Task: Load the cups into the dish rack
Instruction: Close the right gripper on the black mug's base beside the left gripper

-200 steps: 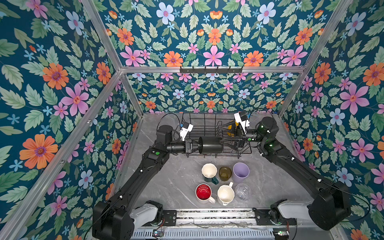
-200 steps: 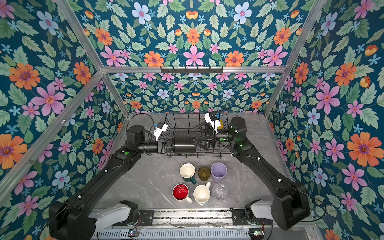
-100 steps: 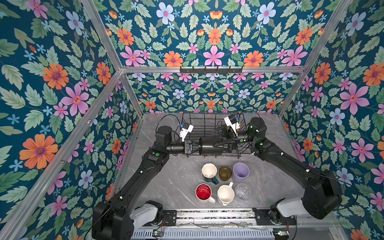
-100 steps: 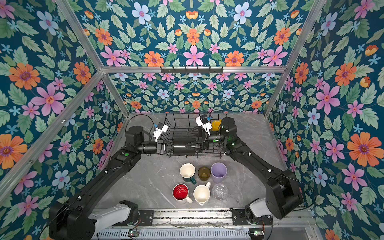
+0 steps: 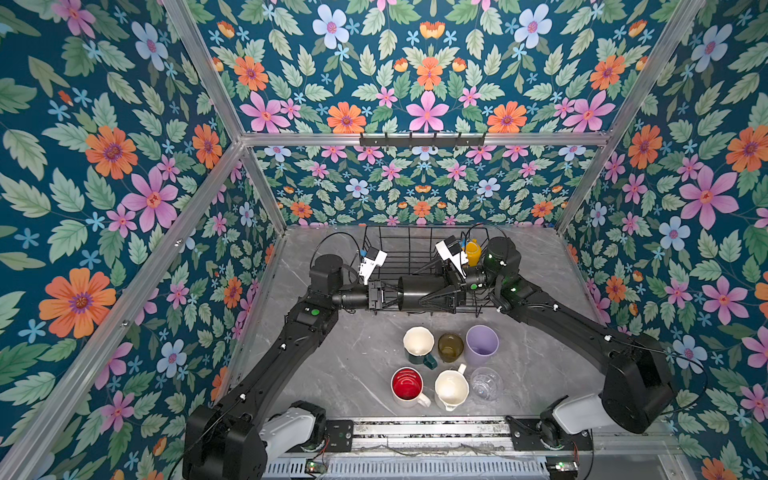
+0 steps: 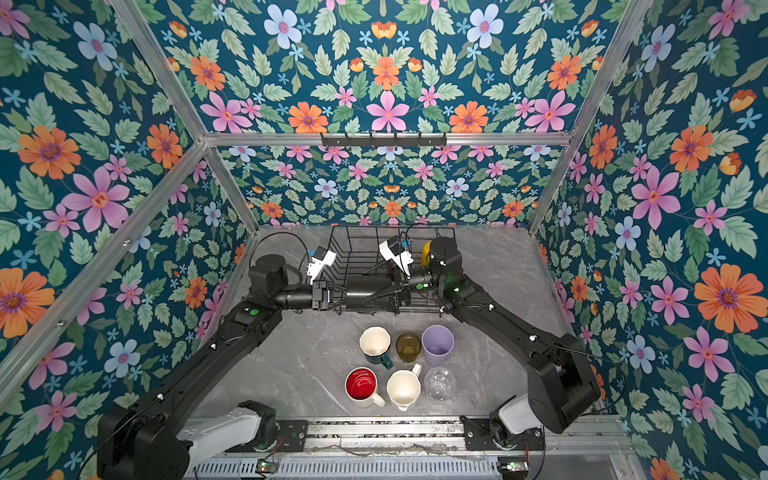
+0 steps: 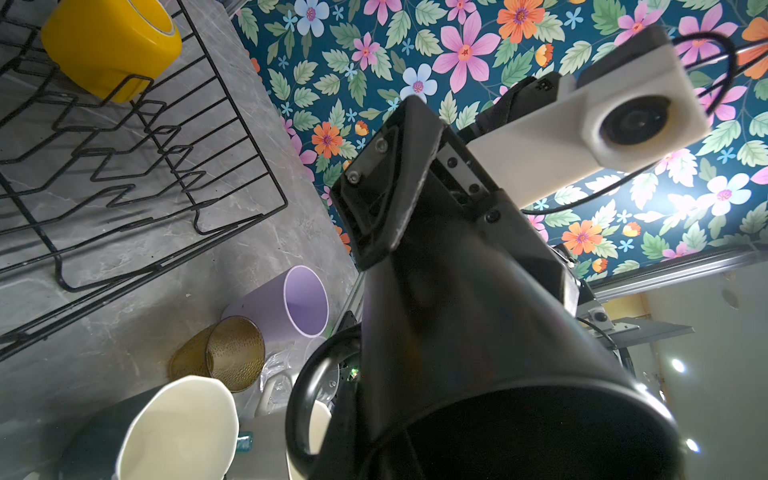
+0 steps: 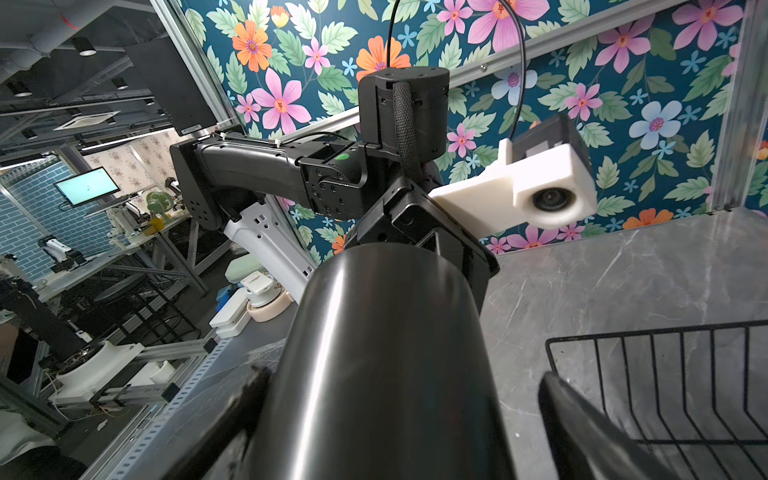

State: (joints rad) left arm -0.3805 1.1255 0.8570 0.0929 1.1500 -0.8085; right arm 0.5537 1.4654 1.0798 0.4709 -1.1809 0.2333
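Blue floral wallpaper point(image 5: 124, 166) at the back, left and right, grey marble surface point(image 5: 353, 353) underneath. At the far end of that surface, behind and below both pincers, the dish rack point(image 5: 409, 245), black wire with sloping sides. Stretched in from either side and meeting in line with the rack's near edge in both top views, the left arm point(image 5: 291, 345) and the right arm point(image 5: 561, 320). Clamped tight in the left pincer point(image 5: 394, 295) by its rim, the black mug point(image 5: 409, 289), held on its side in the air, mouth toward the left wrist camera, base toward the right pincer point(image 5: 424, 291). On the right pincer, jaws spread wide, one finger on each side of the mug's base end; in the right wrist view, a clear gap beside one finger, contact at the other impossible to tell. Beyond the right pincer's wrist, inside the rack's far corner, the yellow mug point(image 5: 472, 252). Well apart from both pincers, toward the robot's base, six cups upright on the surface in two rows. Nearer the pincers: lilac tumbler point(image 5: 482, 345), white mug with dark green outside point(image 5: 419, 343), olive glass point(image 5: 451, 347). Farther off: red-inside white mug point(image 5: 407, 384), white mug point(image 5: 451, 388), clear glass point(image 5: 485, 384).
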